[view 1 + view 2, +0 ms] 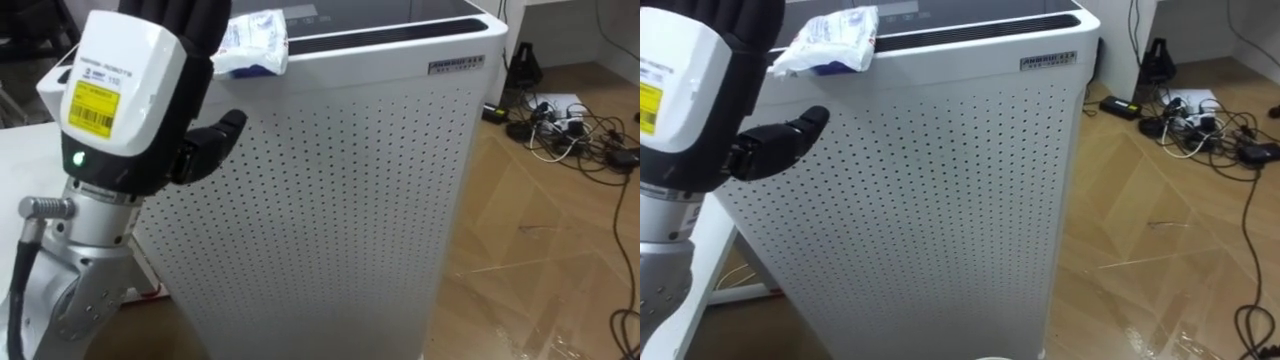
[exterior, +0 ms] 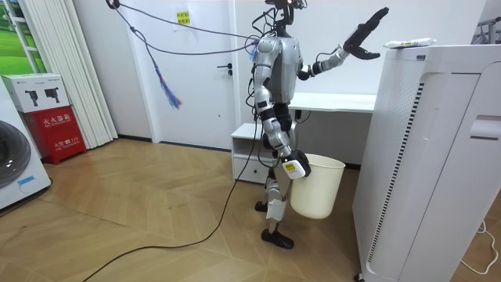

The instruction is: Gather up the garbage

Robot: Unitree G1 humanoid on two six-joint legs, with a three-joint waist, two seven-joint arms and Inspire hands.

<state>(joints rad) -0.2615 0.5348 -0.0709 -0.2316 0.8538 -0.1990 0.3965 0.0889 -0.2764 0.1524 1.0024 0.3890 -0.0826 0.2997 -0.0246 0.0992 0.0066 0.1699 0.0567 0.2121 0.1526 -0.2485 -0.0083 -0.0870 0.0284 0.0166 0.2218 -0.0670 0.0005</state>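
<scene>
1 left robot hand [image 1: 135,85]: rising nearest the camera, fingers reaching straight up, thumb sticking out, gripping nothing.
1 crumpled white wrapper [image 1: 252,45]: lying just beside those fingers on the top front edge of the tall white perforated cabinet [image 1: 330,200]; contact not discernible.
1 right robot hand [image 2: 296,167]: hanging low at the white bin [image 2: 317,192] rim, fingers nearly closed, most likely gripping it.
Cables [image 1: 570,125]: lying on the floor beyond.

This is looking like a domestic room set up for testing: a washing machine [image 2: 12,168] is standing by long curtains [image 2: 66,70], a tall white perforated appliance [image 1: 330,200] is rising from the wood floor [image 2: 141,211], and cables [image 1: 570,125] are lying tangled there
</scene>
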